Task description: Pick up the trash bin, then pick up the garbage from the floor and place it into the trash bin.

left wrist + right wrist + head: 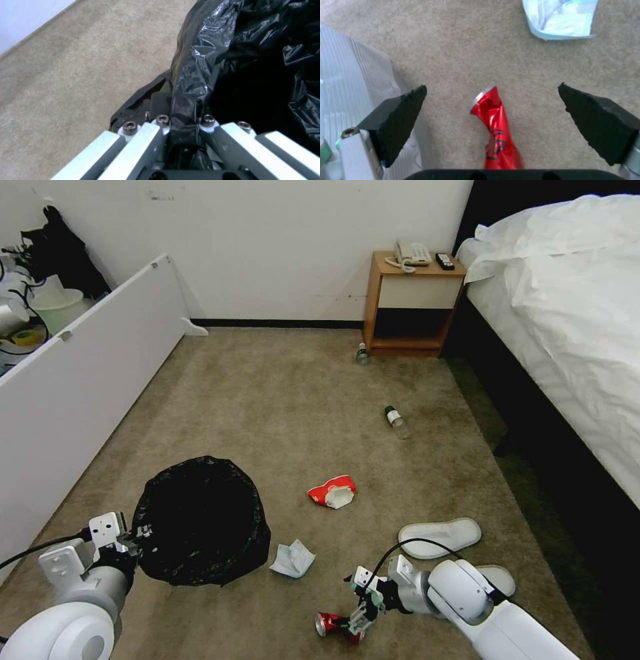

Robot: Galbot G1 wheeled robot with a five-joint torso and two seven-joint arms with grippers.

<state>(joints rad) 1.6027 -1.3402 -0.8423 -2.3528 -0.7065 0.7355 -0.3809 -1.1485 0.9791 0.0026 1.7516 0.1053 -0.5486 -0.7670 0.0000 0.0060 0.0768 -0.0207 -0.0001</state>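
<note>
Left end effector [137, 537] pinches bag rim of trash bin [200, 520], near left on floor [280, 400]; thin plastic may slip or tear. Right end effector [363, 607], spread, straddles crushed can [337, 625]; flattened can may skid aside.

Your left gripper [182, 117] was clamped on the rim of the trash bin [200, 65], its pale metal finger links spreading out toward the camera with four bolt heads in a row across them. A fold of the crinkly black bag [196, 82] was pinched between the links and ran up along the rim. Beyond that fold the bag dropped into the dark inside of the bin. On the outer side of the bin lay bare beige carpet floor [73, 75], reaching to a pale wall [23, 15] well apart from the bin.
</note>
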